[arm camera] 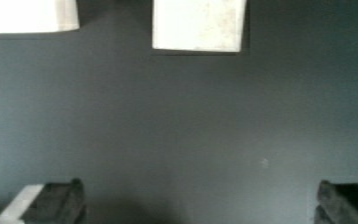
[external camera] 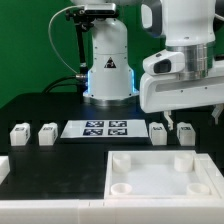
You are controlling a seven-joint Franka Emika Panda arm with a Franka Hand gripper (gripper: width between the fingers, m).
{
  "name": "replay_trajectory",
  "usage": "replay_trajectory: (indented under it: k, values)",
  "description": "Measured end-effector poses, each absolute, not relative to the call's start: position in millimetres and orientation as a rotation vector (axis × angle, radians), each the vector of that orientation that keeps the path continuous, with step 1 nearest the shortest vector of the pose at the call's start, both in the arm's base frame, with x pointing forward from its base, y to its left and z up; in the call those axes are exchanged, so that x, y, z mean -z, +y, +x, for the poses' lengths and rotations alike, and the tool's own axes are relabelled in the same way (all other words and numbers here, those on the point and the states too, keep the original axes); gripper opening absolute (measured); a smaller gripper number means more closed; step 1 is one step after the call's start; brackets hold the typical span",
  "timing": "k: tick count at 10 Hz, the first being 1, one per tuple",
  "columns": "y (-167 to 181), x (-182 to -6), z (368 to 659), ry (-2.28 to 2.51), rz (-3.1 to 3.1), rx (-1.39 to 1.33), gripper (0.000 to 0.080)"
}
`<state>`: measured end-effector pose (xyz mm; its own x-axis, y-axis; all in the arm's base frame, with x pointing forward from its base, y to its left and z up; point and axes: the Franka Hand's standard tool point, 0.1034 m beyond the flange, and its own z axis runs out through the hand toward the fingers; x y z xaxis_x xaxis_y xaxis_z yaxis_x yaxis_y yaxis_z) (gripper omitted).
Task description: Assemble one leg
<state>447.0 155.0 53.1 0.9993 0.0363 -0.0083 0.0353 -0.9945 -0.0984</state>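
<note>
Socketed white panel (external camera: 150, 173) foremost; hand (arm camera: 197, 203) wide, empty; leg (arm camera: 199, 25) runs lengthwise across its finger line.

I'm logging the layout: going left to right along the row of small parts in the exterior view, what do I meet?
first leg → second leg → marker board → third leg → fourth leg

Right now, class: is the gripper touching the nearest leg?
Apart. The wrist view shows bare dark table between the open gripper and the leg.
</note>
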Motion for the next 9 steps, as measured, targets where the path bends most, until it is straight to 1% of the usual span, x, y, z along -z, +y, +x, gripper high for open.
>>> replay_trajectory:
  k: [1,2,3,5,6,7,9]
  values:
    - [153,-53.1,446,-0.060,-3.049,-0.075,0.0648]
    - [154,-53.5,448,-0.060,-3.047,-0.064,0.0648]
    - [153,-48.4,439,-0.056,-3.048,-0.181,0.0648]
    - [163,-42.5,422,-0.036,-3.030,-0.585,0.0648]
    - [164,-39.6,420,-0.038,-3.006,-0.721,0.0648]
    - [164,-38.3,416,-0.043,-2.962,-0.918,0.0649]
    - [167,-35.1,417,-0.064,-2.899,-1.104,0.0648]
